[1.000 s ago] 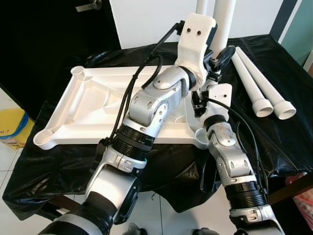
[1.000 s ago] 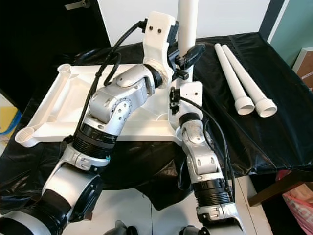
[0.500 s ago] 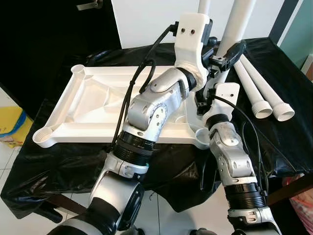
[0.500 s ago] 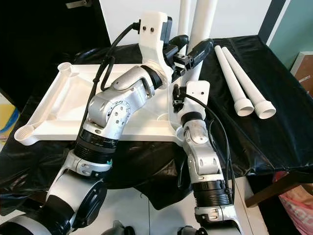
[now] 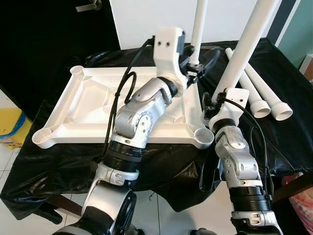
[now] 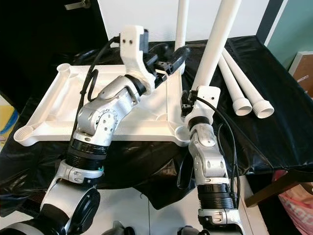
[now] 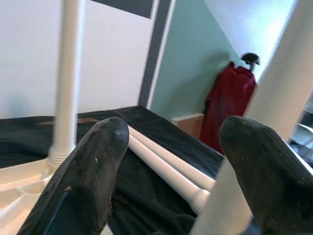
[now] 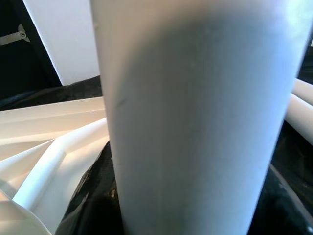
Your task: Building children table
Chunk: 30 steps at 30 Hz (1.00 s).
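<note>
- White plastic is what the upside-down table top is made of. It is laid on a black cloth, and a round hole for a leg is found at each corner.
- One white leg is already stood upright in the far right corner hole.
- A second leg is held tilted at the right gripper, just above the near right corner hole. The tube is seen very close in the right wrist view, so the fingers are judged to be clamped on it.
- The left gripper is held up near the standing leg, with its fingers apart and nothing between them.
- Two more legs are left lying on the cloth to the right.
- The tilted leg could be jammed or missed if it is pushed down while it is slanted.
- The table top could be slid on the smooth cloth if it is pushed from the side.
- The standing leg could be knocked over if it is bumped by the left gripper.
</note>
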### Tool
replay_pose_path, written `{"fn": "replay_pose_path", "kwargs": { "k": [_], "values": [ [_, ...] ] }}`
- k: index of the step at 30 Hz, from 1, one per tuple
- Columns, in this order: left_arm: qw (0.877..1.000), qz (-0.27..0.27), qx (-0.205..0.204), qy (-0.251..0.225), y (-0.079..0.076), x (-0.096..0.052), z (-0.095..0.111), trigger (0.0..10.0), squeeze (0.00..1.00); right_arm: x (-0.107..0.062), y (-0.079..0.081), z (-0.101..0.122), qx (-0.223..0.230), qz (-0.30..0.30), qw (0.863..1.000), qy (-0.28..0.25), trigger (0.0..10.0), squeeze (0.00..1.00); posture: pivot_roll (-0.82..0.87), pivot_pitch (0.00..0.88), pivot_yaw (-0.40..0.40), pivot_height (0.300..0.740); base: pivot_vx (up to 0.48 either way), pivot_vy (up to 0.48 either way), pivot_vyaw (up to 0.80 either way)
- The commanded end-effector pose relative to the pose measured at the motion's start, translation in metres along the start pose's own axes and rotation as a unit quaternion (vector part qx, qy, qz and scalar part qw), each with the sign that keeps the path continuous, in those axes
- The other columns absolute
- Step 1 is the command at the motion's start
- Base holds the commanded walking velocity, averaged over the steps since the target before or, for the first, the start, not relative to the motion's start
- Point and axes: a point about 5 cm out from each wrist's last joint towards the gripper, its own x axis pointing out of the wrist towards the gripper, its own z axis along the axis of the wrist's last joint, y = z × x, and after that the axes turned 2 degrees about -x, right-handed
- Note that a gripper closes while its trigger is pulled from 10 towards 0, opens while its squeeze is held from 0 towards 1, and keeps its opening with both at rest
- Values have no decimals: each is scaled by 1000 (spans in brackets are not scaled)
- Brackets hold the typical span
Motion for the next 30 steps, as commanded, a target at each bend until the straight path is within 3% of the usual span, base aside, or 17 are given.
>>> {"fn": "replay_pose_path", "kwargs": {
  "k": [1, 12, 14, 17, 18, 21, 30],
  "values": [
    [999, 34, 14, -8, 10, -6, 0, 10000, 0, 1, -3, 2, -1, 1, 1000, -9, 10000, 0, -136, 60, 25, 740, 0, 0, 0],
    [993, 76, 89, 20, 26, -28, -22, 10000, 0, -5, -3, -5, -14, 38, 999, -6, 10000, 0, -133, 73, 27, 740, 0, 0, 0],
    [990, 84, 104, 44, 29, -39, -36, 10000, 0, -11, -3, -12, -16, 48, 999, 6, 10000, 0, -117, 82, 28, 740, 0, 0, 0],
    [989, 88, 106, 56, 31, -44, -42, 10000, 0, -13, -4, -14, -18, 51, 998, 9, 10000, 0, -114, 82, 27, 740, 0, 0, 0],
    [987, 95, 108, 75, 34, -54, -52, 10000, 0, -17, -5, -20, -20, 55, 998, 18, 10000, 0, -99, 94, 19, 740, 0, 0, 0],
    [985, 99, 110, 88, 35, -63, -59, 10000, 0, -18, -5, -25, -21, 59, 998, 25, 10000, 0, -97, 100, 17, 740, 0, 0, 0],
    [981, 77, 138, 111, 31, -79, -72, 10000, 0, -18, -2, -29, -29, 76, 996, 27, 10000, 0, -87, 112, 5, 740, 0, 0, 0]
  ]
}}
